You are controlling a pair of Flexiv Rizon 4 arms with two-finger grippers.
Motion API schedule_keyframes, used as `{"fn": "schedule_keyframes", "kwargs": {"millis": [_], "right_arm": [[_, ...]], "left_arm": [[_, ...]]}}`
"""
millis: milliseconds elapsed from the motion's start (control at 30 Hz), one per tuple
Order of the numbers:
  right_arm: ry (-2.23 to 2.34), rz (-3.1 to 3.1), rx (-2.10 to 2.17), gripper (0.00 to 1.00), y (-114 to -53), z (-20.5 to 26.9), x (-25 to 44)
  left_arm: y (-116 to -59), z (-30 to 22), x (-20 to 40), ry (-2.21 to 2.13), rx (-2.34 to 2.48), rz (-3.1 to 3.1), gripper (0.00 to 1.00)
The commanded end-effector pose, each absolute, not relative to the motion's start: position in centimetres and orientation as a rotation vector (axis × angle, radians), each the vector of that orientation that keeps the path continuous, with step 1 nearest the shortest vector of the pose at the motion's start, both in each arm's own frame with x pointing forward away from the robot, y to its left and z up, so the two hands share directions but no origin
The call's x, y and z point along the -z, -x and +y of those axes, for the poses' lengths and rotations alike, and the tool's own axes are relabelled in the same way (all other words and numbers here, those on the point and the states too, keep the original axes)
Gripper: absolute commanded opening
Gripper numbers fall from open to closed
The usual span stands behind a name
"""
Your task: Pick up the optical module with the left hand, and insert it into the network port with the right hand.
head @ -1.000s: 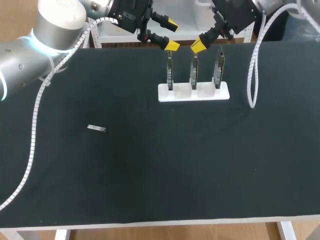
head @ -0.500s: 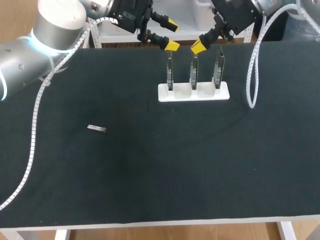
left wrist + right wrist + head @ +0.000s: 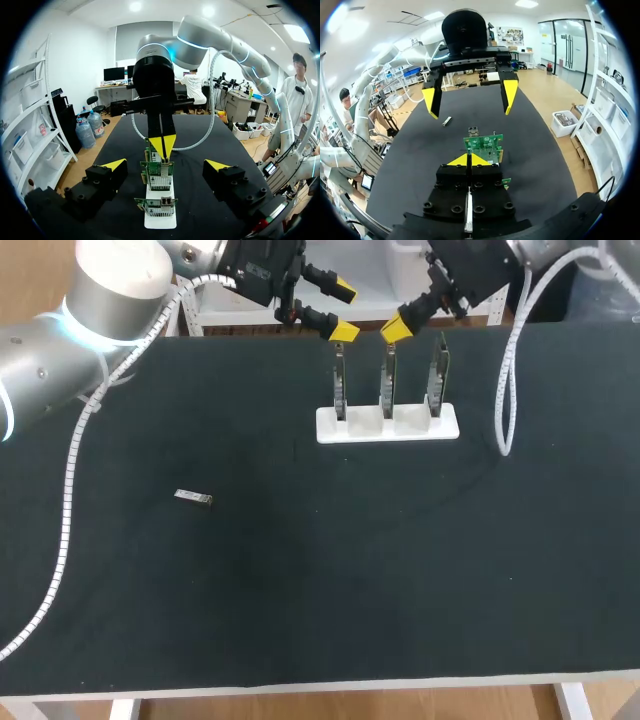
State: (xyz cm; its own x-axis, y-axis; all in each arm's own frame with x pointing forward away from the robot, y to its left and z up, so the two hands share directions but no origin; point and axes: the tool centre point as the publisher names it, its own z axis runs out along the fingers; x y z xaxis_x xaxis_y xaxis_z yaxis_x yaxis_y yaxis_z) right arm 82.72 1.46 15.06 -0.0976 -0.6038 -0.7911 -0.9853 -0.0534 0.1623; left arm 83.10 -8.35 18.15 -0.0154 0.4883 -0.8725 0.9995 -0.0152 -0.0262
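Across the worktop (image 3: 350, 570) runs a matte black covering, flat and even, with a pale edge along the near side. Toward its far side stands a white holder (image 3: 387, 426), a low, smooth rectangular block carrying three thin green circuit boards (image 3: 387, 380) upright in a row, each with a metal network port at one edge. The optical module (image 3: 193, 497), a small silvery oblong bar, lies flat on the bare black surface, well apart from the holder and on the left arm's side.

The left pincer (image 3: 344, 310) hangs over the worktop's far edge just beside the boards, its black fingers spread wide with nothing between the yellow wedge tips. The right pincer (image 3: 397, 330) faces it from the other side, its yellow tips pressed together on nothing. A white ribbed cable (image 3: 505, 390) loops down from the right arm onto the worktop.
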Motion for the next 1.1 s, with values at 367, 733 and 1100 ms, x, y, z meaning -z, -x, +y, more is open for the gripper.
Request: {"fn": "schedule_keyframes", "kwargs": {"millis": [367, 733, 1100], "right_arm": [[1.825, 1.639, -1.241, 0.0, -83.5, -1.3, -18.7], [1.711, 1.676, -1.219, 0.0, -83.0, -7.4, -20.6], [1.816, 1.6, -1.326, 0.0, -82.0, -9.6, -20.9]], "left_arm": [[-82.8, -8.3, -18.1, -1.578, 0.949, 1.582, 1.0], [-82.8, -8.3, -18.1, -1.578, 0.949, 1.582, 1.0], [-82.8, -8.3, -18.1, -1.578, 0.949, 1.582, 1.0]]}}
